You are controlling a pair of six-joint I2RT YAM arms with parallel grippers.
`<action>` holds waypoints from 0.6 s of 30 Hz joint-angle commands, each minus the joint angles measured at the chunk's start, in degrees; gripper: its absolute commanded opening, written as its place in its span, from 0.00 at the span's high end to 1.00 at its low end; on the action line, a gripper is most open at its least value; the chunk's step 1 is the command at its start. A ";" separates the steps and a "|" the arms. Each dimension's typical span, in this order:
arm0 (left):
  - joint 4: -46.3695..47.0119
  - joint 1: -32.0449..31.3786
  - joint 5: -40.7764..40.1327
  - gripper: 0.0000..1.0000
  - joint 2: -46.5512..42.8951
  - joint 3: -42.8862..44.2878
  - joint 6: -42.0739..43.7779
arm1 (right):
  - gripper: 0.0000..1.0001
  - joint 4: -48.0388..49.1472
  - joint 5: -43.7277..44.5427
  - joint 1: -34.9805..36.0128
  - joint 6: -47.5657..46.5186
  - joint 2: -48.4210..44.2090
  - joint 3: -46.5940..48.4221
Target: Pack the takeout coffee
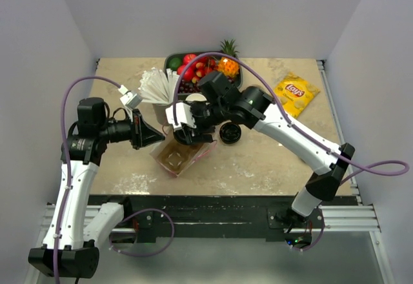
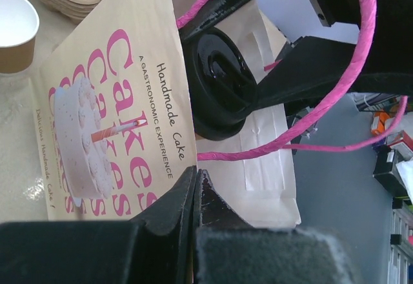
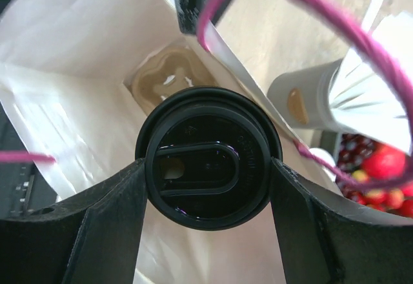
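Within one paper bag [image 3: 77, 71], right gripper [image 3: 208, 168] holds one takeout coffee [image 3: 206, 129].

a robot lab test cell: plain white walls [image 1: 206, 13] close in a table [image 1: 271, 168] on three sides of the right claw [image 1: 192, 131], both arms [image 1: 290, 135] are bolted to a metal rail [image 1: 361, 218] behind it, purple cables [image 1: 71, 90] loop about, and a fruit tray [image 1: 173, 58] and chips [image 1: 295, 93] lie beyond it.

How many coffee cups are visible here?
2. The lidded cup is in the right gripper, at the mouth of the bag; the lidless cup stands on the table beside the bag. Others may be hidden.
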 commanded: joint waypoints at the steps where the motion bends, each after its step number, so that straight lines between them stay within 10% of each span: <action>1: 2.67 -0.31 2.85 1.00 0.69 1.91 -3.30 | 0.50 2.90 2.41 2.53 -7.20 -3.02 -1.61; 18: -9.01 -0.31 5.32 1.00 2.36 2.09 9.60 | 0.50 8.86 7.60 3.51 -22.08 -7.86 -19.98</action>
